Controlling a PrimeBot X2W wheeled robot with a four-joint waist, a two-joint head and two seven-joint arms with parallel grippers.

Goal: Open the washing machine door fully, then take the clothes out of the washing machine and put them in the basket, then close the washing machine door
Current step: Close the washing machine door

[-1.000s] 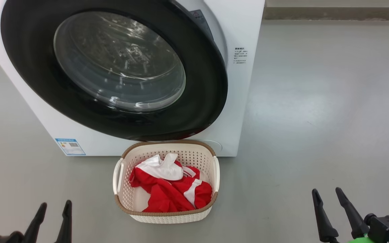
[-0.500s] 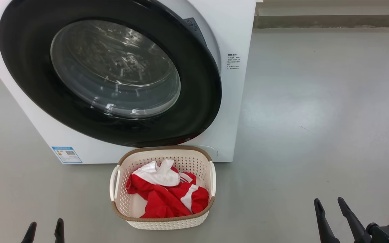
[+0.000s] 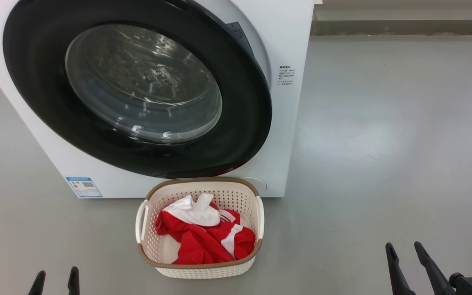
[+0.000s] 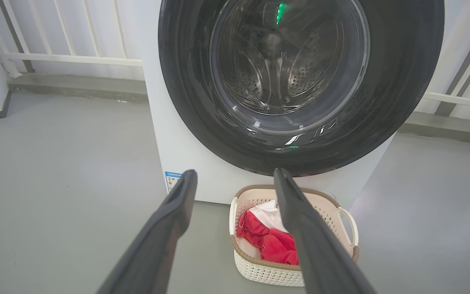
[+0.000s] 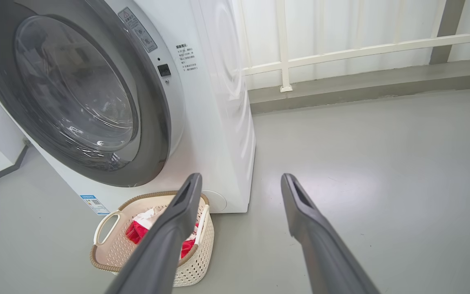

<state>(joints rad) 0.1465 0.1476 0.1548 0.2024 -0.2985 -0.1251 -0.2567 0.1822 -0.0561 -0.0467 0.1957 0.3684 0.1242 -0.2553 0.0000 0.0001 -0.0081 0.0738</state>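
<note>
Bright red-and-white fabric clothes [image 3: 195,241] are heaped, partly hidden, in the cream perforated plastic basket [image 3: 203,270] before the white washing machine [image 3: 289,123]. The left tool [image 3: 57,273] and right tool [image 3: 404,248], cut off below, are held spread, empty.

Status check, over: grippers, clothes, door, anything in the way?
Left gripper and right gripper open, empty. Clothes in basket. Washing machine door stands partly open, unlatched. Basket sits under door's lower edge; nothing else in the way.
</note>
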